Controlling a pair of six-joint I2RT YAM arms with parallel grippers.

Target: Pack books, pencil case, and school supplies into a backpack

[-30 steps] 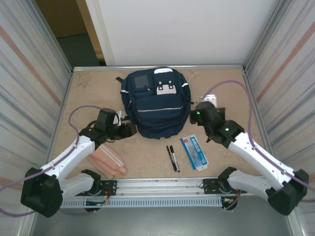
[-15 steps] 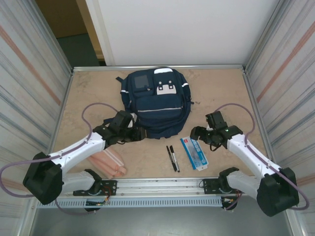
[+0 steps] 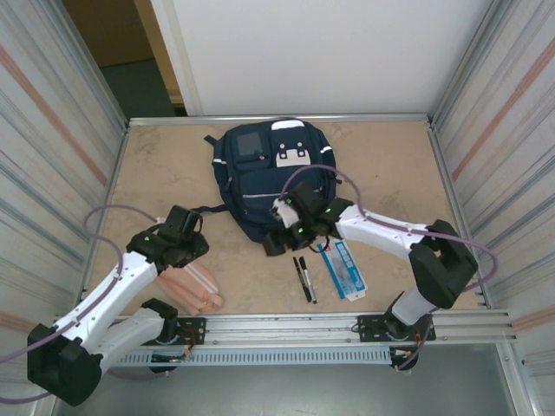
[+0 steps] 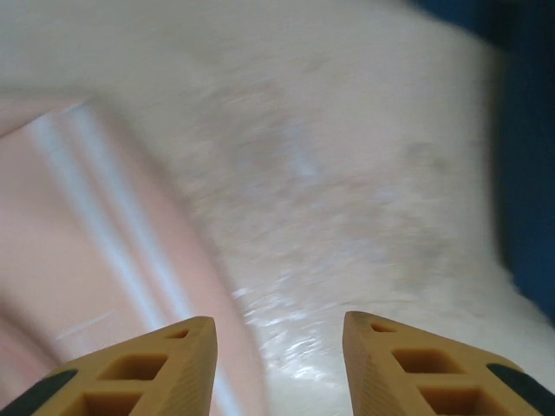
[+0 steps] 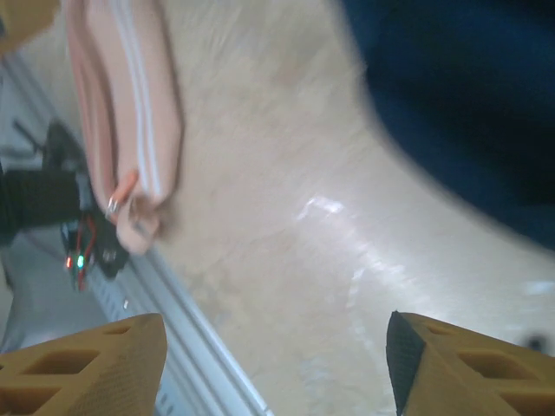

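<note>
Robotics lab cell, table (image 3: 390, 173) fenced by striped panels (image 3: 52, 147) left and right, base rail (image 3: 286, 323) (arms (image 3: 121, 286) bolted on) at bottom

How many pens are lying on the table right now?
2. They lie side by side in front of the backpack: the left pen, and the right pen beside the blue-and-white box. More could be hidden inside the backpack.

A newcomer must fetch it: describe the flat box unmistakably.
Start at the big navy backpack in the middle of the table. Between it and the near edge, toward the right, lies the flat box, beside two black pens. It alone is a blue-and-white rectangle; the pens are slim.
</note>
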